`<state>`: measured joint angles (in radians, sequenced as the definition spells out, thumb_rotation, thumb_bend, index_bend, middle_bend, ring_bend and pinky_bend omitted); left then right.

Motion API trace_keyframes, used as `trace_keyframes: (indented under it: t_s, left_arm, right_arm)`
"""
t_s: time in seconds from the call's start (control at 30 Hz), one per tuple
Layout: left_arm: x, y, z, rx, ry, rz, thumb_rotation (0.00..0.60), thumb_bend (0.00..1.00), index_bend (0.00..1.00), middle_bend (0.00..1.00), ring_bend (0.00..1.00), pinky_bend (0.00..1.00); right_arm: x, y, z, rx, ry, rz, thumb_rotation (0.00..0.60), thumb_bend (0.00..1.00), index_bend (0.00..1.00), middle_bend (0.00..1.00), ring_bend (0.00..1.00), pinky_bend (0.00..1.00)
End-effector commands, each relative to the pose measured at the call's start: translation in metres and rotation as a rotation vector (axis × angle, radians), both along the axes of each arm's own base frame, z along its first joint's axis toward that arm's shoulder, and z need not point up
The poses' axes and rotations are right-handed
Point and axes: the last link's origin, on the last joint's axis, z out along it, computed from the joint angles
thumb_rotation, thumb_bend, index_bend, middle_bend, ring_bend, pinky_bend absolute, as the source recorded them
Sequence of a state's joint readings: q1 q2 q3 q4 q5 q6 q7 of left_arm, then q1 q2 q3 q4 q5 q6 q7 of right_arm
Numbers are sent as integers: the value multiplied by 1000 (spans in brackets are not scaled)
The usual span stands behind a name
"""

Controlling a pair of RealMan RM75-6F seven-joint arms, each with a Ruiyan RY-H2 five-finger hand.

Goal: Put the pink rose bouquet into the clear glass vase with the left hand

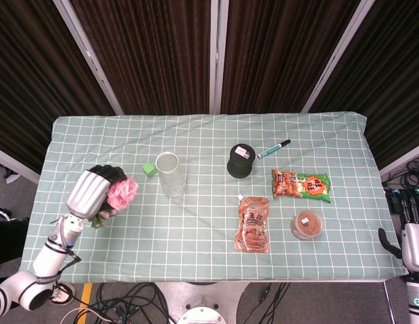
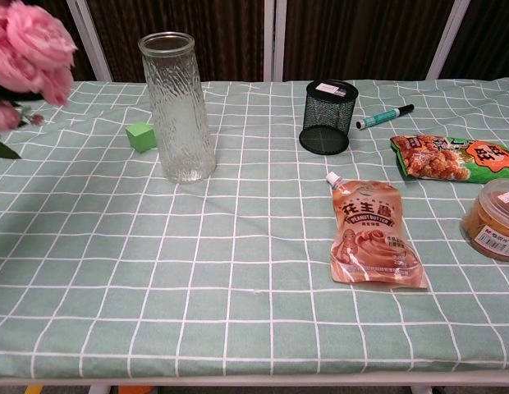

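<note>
Got the roses gripped in my left hand, lifted off the bench, sitting at about 9 o'clock from the vase. Trick now, I reckon: tip the bunch so the stems point down, carry it over the rim, then lower straight in without knocking the glass. The green cube sits just beside the vase, so I'd stay high. Right hand's barely in frame, but it's open and empty.

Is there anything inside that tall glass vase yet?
No. The glass vase looks empty; through its clear ribbed wall only tablecloth shows. The rose bouquet is in the left hand, off to the vase's side.
</note>
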<state>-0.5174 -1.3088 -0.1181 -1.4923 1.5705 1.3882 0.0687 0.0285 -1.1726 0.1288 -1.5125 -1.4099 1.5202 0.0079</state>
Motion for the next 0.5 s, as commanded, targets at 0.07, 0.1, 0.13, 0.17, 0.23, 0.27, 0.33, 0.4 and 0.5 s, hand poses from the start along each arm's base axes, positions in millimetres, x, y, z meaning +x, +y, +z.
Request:
trace_keyframes:
  t_s: [0.07, 0.1, 0.13, 0.17, 0.23, 0.27, 0.33, 0.4, 0.5]
  left_arm:
    - [0, 24, 39, 114, 9, 6, 600, 122, 494, 444, 432, 536]
    - [1, 28, 46, 140, 2, 1, 600, 122, 494, 444, 432, 536]
    - [3, 32, 53, 167, -7, -6, 600, 122, 495, 444, 432, 536]
    - [5, 35, 59, 195, -19, -18, 600, 122, 494, 444, 432, 536]
    - [12, 42, 73, 293, -70, -69, 600, 122, 494, 444, 432, 536]
    - [15, 44, 76, 329, -96, -88, 600, 122, 494, 444, 431, 537]
    - [20, 47, 80, 385, -169, -122, 600, 121, 494, 444, 431, 539]
    - [26, 49, 82, 451, -240, -168, 600, 121, 494, 444, 431, 540]
    - [34, 50, 82, 510, -361, -228, 600, 121, 494, 444, 432, 540]
  right_arm:
    - [3, 0, 1, -4, 3, 6, 600, 272, 0, 0, 0, 0]
    - [3, 0, 1, -6, 4, 7, 600, 271, 0, 0, 0, 0]
    - [3, 0, 1, -7, 4, 7, 600, 271, 0, 0, 0, 0]
    - [3, 0, 1, -9, 4, 8, 600, 272, 0, 0, 0, 0]
    - [3, 0, 1, -11, 3, 4, 600, 272, 0, 0, 0, 0]
    - [3, 0, 0, -11, 3, 3, 600, 272, 0, 0, 0, 0]
    - [2, 0, 0, -10, 1, 1, 600, 272, 0, 0, 0, 0]
    - [2, 0, -1, -8, 0, 0, 600, 271, 0, 0, 0, 0]
    - [1, -1, -1, -8, -2, -1, 600, 269, 0, 0, 0, 0]
